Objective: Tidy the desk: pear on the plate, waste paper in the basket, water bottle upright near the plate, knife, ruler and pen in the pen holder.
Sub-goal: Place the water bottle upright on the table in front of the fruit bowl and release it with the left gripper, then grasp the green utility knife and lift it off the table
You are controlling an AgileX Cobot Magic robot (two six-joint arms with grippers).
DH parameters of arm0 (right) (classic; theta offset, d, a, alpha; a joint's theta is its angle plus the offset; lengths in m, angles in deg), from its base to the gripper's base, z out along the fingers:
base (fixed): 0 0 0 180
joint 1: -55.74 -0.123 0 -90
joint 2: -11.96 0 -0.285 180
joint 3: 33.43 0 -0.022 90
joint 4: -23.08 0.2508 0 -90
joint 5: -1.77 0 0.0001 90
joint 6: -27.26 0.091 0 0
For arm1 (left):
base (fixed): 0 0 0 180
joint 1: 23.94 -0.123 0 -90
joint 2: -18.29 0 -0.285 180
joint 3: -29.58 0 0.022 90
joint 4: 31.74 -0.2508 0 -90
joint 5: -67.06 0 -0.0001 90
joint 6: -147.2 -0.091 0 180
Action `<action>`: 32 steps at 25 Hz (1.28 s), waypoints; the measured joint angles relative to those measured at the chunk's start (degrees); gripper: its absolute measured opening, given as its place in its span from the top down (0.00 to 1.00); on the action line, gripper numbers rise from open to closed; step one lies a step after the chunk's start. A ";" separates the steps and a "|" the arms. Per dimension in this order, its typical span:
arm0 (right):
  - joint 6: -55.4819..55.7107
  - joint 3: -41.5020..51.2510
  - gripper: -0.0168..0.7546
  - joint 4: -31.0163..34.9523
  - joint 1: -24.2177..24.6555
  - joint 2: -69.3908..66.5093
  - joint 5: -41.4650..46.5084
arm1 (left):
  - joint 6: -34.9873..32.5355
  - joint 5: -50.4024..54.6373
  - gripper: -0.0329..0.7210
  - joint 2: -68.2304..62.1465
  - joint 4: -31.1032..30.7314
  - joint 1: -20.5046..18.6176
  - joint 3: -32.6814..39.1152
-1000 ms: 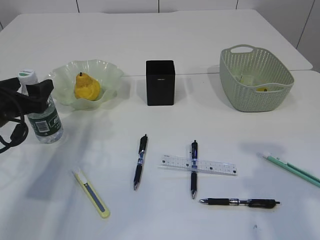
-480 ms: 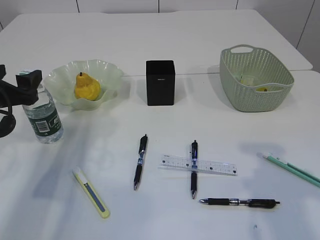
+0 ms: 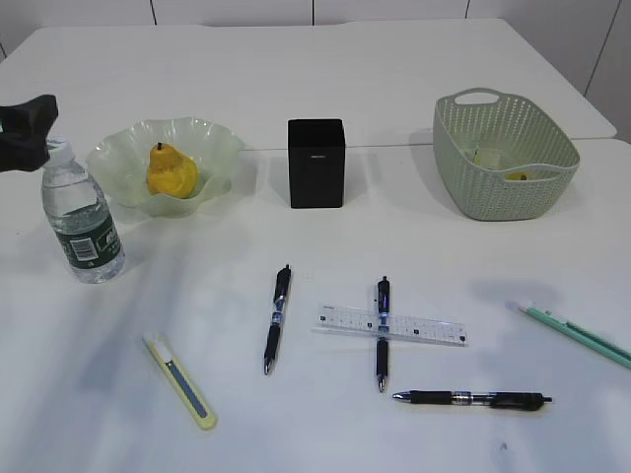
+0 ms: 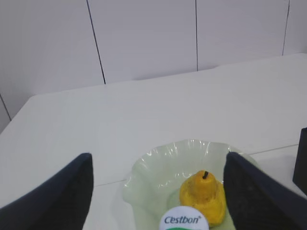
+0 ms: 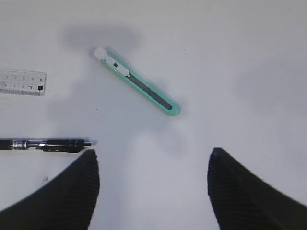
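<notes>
A yellow pear [image 3: 173,172] lies on the pale green plate [image 3: 212,148]. Left of the plate the water bottle [image 3: 81,222] stands upright. My left gripper [image 3: 27,128] hovers open above and left of it, apart from the cap. In the left wrist view this gripper [image 4: 158,158] is open and empty over the cap [image 4: 184,220], pear [image 4: 204,196] and plate [image 4: 158,167]. My right gripper [image 5: 153,152] is open above bare table, near a green knife [image 5: 139,82], the ruler [image 5: 21,82] and a pen [image 5: 45,144]. The black pen holder [image 3: 315,163] stands mid-table. The basket [image 3: 503,158] holds paper [image 3: 488,158].
On the near table lie a yellow knife [image 3: 180,380], three dark pens [image 3: 277,317] [image 3: 382,330] [image 3: 473,399], the ruler [image 3: 394,325] across the middle pen, and the green knife [image 3: 577,335] at the right edge.
My left gripper has drawn back from the bottle, up and to the left, almost out of the exterior view. The bottle stays upright. Nothing else moved.
</notes>
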 joint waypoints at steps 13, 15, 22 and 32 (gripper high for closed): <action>-0.13 0.00 0.26 0.00 0.00 0.00 -0.13 | 0.00 30.42 0.17 21.44 2.60 0.00 -1.99; -1.28 0.00 0.26 0.00 0.00 0.00 0.29 | 0.00 37.53 0.17 23.81 2.65 0.00 -4.00; -7.13 0.00 0.26 -0.62 0.00 0.00 1.50 | 0.00 58.27 0.17 30.25 2.65 0.00 -11.36; -7.65 -7.36 0.26 -0.75 0.00 -2.61 6.00 | 0.00 84.68 0.23 31.33 2.65 0.00 -18.87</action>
